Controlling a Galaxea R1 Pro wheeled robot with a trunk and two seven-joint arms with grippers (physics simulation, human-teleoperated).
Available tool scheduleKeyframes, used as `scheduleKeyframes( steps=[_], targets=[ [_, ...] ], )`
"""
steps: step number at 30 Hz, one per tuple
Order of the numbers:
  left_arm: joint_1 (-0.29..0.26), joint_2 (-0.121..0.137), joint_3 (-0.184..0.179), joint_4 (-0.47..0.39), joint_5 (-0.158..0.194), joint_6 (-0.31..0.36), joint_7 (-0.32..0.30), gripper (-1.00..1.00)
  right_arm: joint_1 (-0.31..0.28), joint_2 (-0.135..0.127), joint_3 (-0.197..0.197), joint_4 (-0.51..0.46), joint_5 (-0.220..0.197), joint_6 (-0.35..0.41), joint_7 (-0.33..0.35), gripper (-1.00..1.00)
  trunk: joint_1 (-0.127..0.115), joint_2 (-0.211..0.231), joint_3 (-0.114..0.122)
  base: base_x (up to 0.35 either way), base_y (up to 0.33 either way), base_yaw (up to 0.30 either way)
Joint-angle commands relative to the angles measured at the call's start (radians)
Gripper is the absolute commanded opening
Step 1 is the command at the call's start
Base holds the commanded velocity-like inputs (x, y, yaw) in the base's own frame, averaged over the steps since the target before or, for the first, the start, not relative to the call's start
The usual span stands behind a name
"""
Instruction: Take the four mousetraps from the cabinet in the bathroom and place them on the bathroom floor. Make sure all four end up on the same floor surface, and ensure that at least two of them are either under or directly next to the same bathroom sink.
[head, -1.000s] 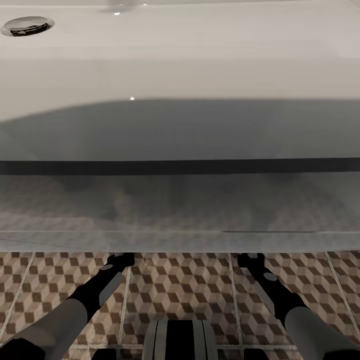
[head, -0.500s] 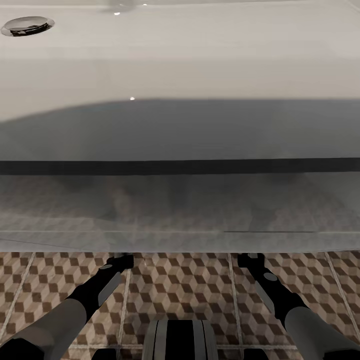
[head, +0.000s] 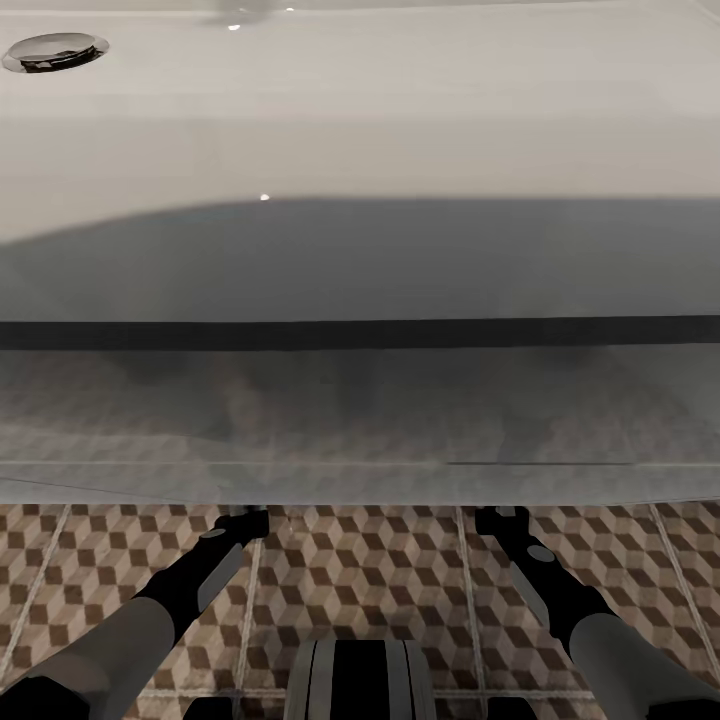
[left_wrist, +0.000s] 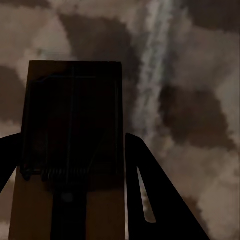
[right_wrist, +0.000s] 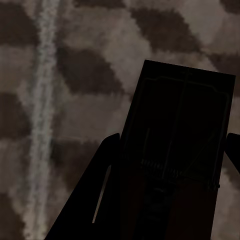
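The sink (head: 360, 110) takes up most of the head view — a wide white basin with its chrome drain (head: 55, 50) at about ten o'clock, and below the rim a grey, glossy vanity front that mirrors the tile pattern. Beneath that, from roughly four to eight o'clock, runs a strip of bathroom floor (head: 360, 570), cube-printed tiles with pale grout. Both arms reach forward and down over that strip, their ends passing under the front edge of the vanity, which reads as a deliberate posture: the task wants at least two traps under or right beside this sink, so the load is being carried low and close to its foot. The left hand (left_wrist: 75, 190) is pressed in on the left mousetrap (left_wrist: 72, 135) — its dark fingers flank the board's long sides, the wire frame and spring facing the camera, the board held flat above the tiles with a grout line passing beside it. The right hand (right_wrist: 170, 190) pinches the right mousetrap (right_wrist: 182, 135) the same way, one finger at each long edge, the board dim in the shade of the vanity. Whether either board already touches the floor I cannot tell; the tiles behind look close but blurred. My judgement is that the release of both traps comes next, and the flat carry suits that, since a level board should settle without flipping.
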Motion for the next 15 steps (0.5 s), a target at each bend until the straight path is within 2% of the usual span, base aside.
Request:
scheduleKeyframes(
  steps=[1,8,15],
  targets=[
    [0.000,0.001,-0.009,-0.003,0.005,0.005,0.011,-1.00,-0.001,-0.001,0.005,0.001,-0.012,-0.004,0.005,-1.00,0.000,0.000,-0.001,0.000,0.000,0.000],
    [-0.001,0.005,-0.009,-0.005,0.005,-0.002,0.011,-1.00,-0.001,-0.001,0.005,0.001,-0.011,-0.004,0.005,-1.00,0.000,0.000,-0.001,0.000,0.000,0.000],
    [-0.001,0.005,-0.009,-0.006,0.005,-0.045,0.011,-1.00,-0.001,-0.001,0.005,0.001,-0.012,-0.004,0.005,-1.00,0.000,0.000,-0.001,0.000,0.000,0.000]
  ],
)
